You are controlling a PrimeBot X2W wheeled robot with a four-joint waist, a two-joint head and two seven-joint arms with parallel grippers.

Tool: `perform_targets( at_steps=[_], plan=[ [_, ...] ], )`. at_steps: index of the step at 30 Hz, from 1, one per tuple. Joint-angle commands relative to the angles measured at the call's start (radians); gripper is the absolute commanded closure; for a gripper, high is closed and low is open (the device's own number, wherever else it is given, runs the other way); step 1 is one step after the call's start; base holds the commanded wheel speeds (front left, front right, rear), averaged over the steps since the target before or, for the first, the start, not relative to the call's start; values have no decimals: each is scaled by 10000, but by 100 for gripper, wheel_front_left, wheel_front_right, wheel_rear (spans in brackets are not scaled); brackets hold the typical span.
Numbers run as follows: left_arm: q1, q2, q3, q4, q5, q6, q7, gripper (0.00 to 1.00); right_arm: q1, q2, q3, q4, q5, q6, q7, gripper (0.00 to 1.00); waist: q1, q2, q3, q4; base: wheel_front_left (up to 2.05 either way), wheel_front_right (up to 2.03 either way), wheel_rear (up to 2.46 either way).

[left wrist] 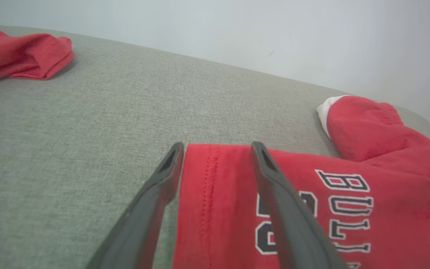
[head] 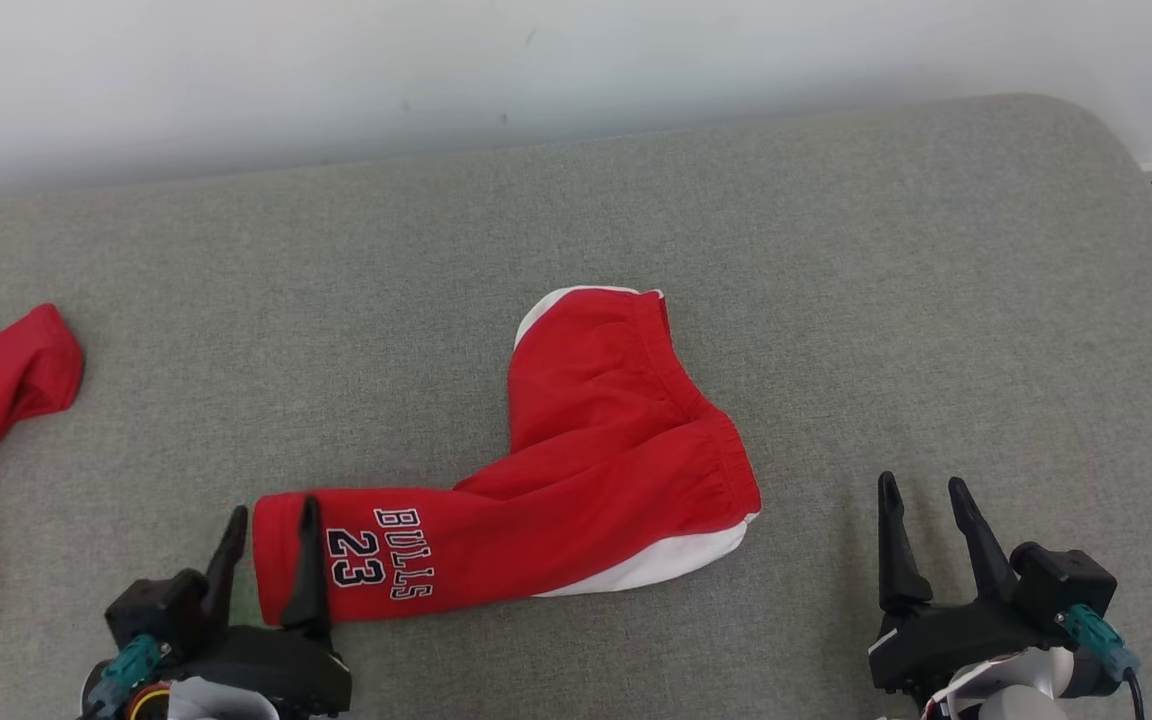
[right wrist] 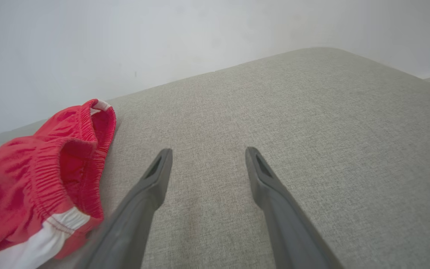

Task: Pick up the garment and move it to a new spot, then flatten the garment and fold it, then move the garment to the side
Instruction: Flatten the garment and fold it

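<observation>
Plainly spread, left gripper (head: 274, 507) straddles the hem of the red garment (head: 616, 430); right gripper (head: 922, 482) gapes alike

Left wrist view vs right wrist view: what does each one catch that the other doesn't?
Left wrist: the open left gripper straddling the red garment at its leg hem, the BULLS 23 print, and a second red cloth at upper left. Right wrist: the open right gripper over bare cushion, beside the garment's elastic waistband and white stripe. Both: the same red garment, the grey cushion, the pale wall.
</observation>
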Motion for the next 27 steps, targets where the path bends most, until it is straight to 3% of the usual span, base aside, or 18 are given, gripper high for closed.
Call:
perform_targets(
  at_steps=[1, 6, 16, 27],
  plan=[
    [173, -49, 172, -73, 100, 18, -32, 0, 10, 28, -18, -7, 60, -23, -2, 0, -2, -1, -45, 51, 0, 0, 0],
    [717, -202, 288, -478, 401, 17, -30, 0, 107, 28, 39, 81, 132, -23, -2, 0, -2, -1, -349, 363, 0, 0, 0],
    [1814, -240, -866, -659, -224, 17, -30, 0, 220, 23, 142, 144, 143, -23, -2, 0, -2, -1, -586, 656, 0, 0, 0],
    [1368, -238, -186, -390, 39, 17, -30, 0, 134, 27, 96, 31, -99, -23, -2, 0, -2, -1, -308, 249, 0, 0, 0]
  ],
)
